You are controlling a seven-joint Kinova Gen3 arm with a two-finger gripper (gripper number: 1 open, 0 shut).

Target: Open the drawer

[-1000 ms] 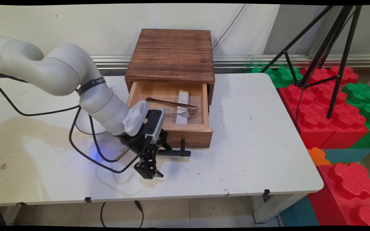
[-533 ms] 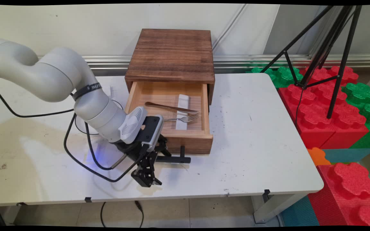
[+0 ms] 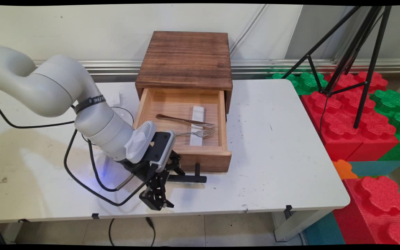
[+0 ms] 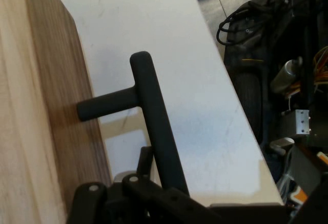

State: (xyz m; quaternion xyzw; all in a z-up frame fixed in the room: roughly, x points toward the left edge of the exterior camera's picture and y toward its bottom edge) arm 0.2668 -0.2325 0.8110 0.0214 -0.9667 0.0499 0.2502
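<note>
The black T-shaped bar handle (image 3: 190,177) of the open wooden drawer (image 3: 200,157) sits between the open fingers of the black two-finger hand (image 3: 172,175). A knife (image 3: 182,120) and fork (image 3: 198,132) lie inside.

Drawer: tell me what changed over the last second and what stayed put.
The gripper, open around the black handle, moved toward the table's near edge and drew the drawer further out of the wooden box. The knife, fork and white block rode along inside. The box stayed put.
</note>
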